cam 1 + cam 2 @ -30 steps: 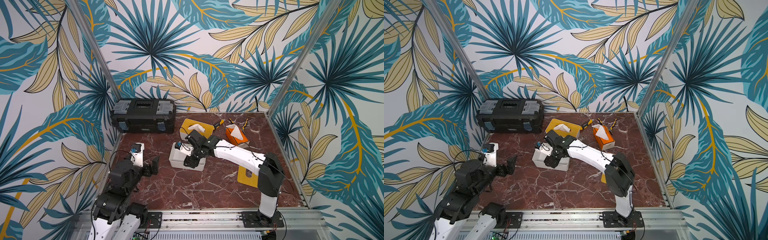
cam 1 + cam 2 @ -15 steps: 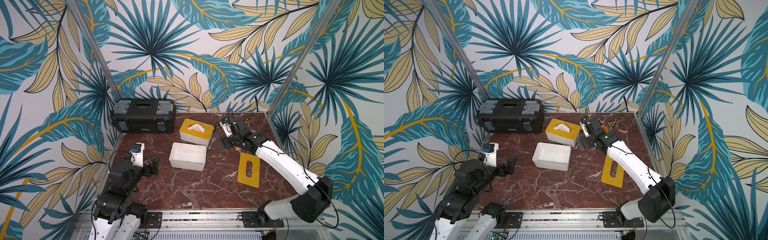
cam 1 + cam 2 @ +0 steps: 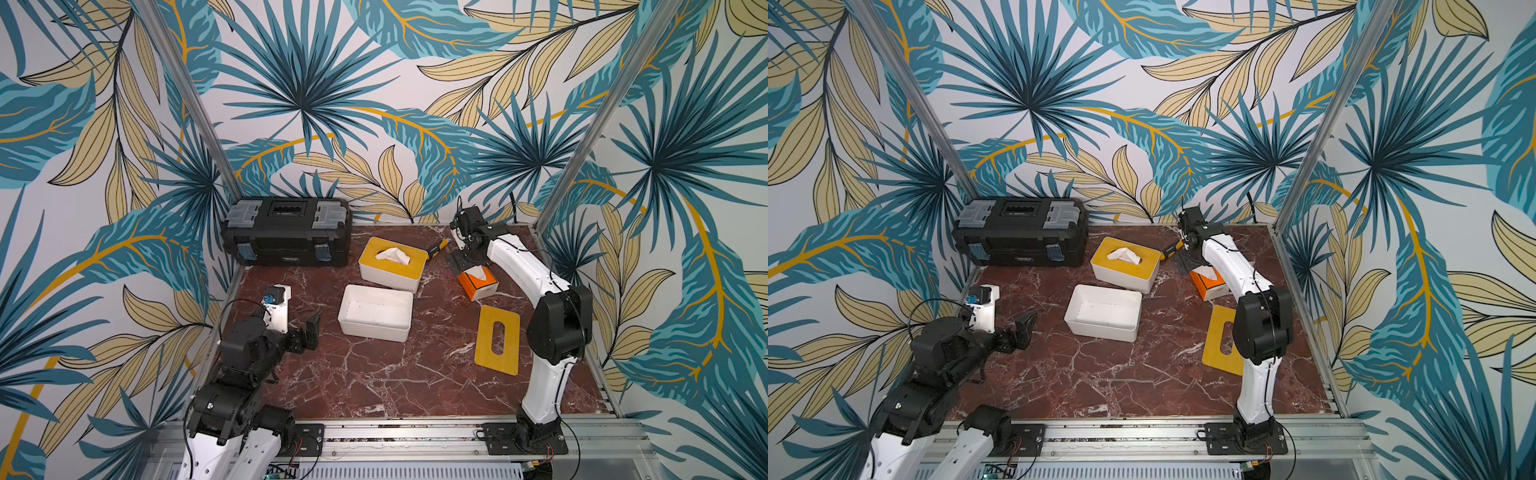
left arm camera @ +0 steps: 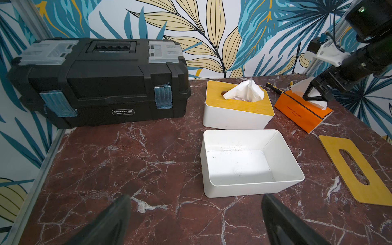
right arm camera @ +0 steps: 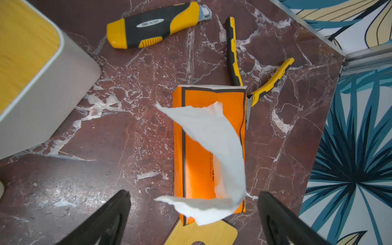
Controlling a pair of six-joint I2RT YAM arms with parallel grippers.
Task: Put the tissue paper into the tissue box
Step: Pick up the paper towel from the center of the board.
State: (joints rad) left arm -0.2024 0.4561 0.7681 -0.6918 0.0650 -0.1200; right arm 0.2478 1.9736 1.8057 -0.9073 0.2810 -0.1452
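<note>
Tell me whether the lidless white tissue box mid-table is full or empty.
Empty. The white tissue box shows only its bare white floor with a few dark specks, no tissue inside. The yellow lid lies flat, apart from it.

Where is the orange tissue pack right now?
In both top views the orange tissue pack lies at the back right of the table, beside the lidded tissue box and behind the loose yellow lid, under the open right gripper.

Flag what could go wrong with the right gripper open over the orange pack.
The right gripper may pinch only the loose tissue and pull a sheet out instead of lifting the pack.
The pliers lie by the pack's corner and could get dragged.
A skewed grip may snag the pack on the empty box rim.
</note>
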